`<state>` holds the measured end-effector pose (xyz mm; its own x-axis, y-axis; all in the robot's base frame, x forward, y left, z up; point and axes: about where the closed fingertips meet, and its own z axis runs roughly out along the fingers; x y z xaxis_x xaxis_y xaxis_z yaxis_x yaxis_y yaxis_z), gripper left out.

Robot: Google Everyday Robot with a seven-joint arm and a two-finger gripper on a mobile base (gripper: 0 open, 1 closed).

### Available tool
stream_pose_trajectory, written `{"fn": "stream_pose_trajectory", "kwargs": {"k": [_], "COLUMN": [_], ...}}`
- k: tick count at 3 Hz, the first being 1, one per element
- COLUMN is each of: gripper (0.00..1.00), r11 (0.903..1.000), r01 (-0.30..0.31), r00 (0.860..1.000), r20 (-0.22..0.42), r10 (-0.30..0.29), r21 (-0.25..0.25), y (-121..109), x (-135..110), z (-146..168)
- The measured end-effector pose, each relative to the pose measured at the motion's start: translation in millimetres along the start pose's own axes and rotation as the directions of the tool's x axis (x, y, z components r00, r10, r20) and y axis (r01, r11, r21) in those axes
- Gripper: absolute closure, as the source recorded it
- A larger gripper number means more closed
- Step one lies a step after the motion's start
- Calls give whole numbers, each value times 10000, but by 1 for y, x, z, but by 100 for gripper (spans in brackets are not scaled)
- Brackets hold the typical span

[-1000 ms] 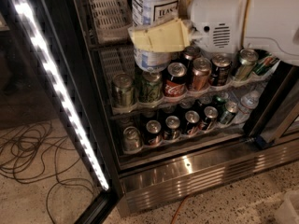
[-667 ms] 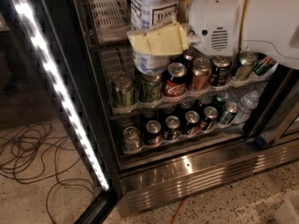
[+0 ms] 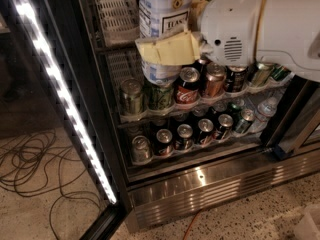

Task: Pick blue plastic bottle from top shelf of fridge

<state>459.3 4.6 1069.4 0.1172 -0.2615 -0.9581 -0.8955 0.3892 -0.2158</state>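
Note:
The blue plastic bottle (image 3: 162, 19) is large, with brown tea and a pale label with a dark box. It hangs in front of the fridge's (image 3: 210, 184) racks, its base over the cans. My gripper (image 3: 167, 49) reaches in from the right on a white arm (image 3: 260, 29), and its yellow-padded fingers (image 3: 170, 48) are shut on the bottle's lower half. The top shelf (image 3: 112, 14), a grey rack with slotted lanes, shows at the upper left behind the bottle.
Two lower racks hold several cans, among them a red Coca-Cola can (image 3: 187, 86) and a small water bottle (image 3: 265, 109). The glass door with its LED strip (image 3: 60, 94) stands open at the left. Cables (image 3: 30, 169) lie on the floor.
The bottle and my gripper have shifted slightly down, with the grip unchanged.

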Motion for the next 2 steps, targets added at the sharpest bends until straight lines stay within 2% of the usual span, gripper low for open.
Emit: {"fn": "stream_pose_trajectory", "kwargs": {"k": [2], "gripper": [100], "r11": [9998], "r01": [-133], "r00": [9999], "r20": [8], "r10": [134], "r21": [-121], "y": [10], "x": [5], "z": [2]}}
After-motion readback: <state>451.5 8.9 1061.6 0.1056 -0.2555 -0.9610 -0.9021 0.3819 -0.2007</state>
